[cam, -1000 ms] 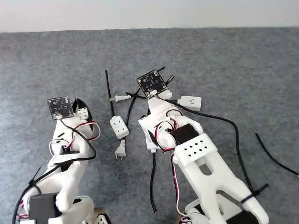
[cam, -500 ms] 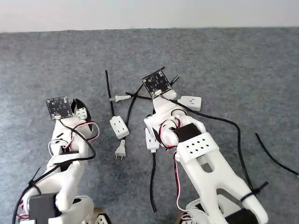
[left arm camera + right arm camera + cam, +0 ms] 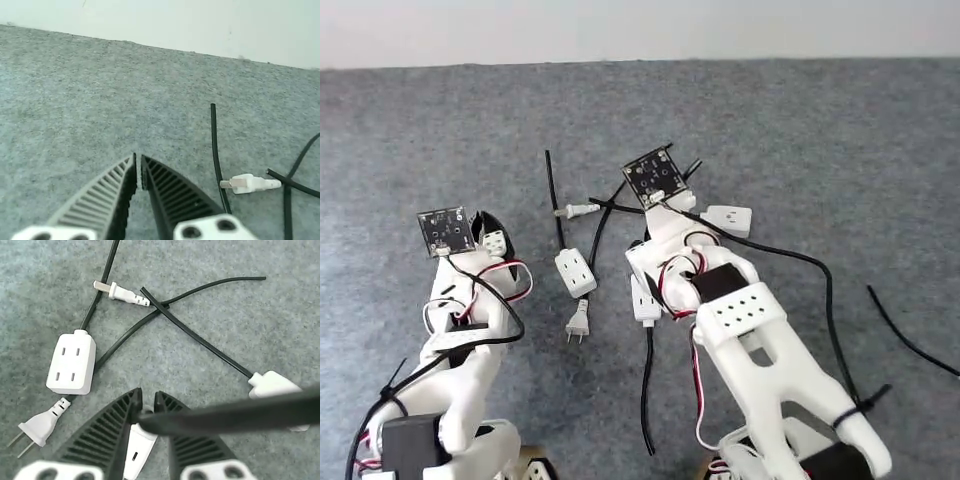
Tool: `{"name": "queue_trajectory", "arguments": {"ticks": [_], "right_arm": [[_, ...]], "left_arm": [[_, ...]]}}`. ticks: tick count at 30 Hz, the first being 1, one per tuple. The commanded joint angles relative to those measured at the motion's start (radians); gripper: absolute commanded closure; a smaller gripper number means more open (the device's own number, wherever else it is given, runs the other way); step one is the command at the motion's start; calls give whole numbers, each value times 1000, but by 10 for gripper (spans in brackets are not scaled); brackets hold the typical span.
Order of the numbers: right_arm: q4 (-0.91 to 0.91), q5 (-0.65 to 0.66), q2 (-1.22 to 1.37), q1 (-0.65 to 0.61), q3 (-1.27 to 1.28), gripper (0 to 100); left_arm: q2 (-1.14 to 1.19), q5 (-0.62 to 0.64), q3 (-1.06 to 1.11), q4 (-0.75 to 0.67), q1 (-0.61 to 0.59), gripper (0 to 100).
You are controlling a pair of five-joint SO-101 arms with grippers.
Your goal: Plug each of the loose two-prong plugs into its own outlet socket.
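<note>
Two light, hard plugs loose on the desk (image 3: 820, 120): near plug (image 3: 578, 322) just short of the double socket block (image 3: 575, 270), far plug (image 3: 578, 211) beyond it among springy black cords (image 3: 553, 195). Probably best pinched across the white body, prongs left free. Sockets all empty, one single socket (image 3: 134, 455) under the shut right gripper (image 3: 148, 396); left gripper (image 3: 138, 159) pressed together, holding nothing.

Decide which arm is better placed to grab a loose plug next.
Right: the right pincer hangs over an outlet socket, with a two-prong plug close beside it; the left pincer sits shut over carpet, farther off.
</note>
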Motion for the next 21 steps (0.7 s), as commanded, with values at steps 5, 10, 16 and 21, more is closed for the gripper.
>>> {"name": "queue_trajectory", "arguments": {"ticks": [5,10,16,21], "right_arm": [[-39,14,48,4,-40,990],[-42,14,56,1,-41,990],[-76,28,58,1,-41,990],[-81,35,54,1,-43,990]], "left_arm": [[-31,9,-16,-25,-3,986],[-29,9,-16,-25,-3,986],[-29,9,-15,-25,-3,986],[-29,9,-15,-25,-3,986]]}}
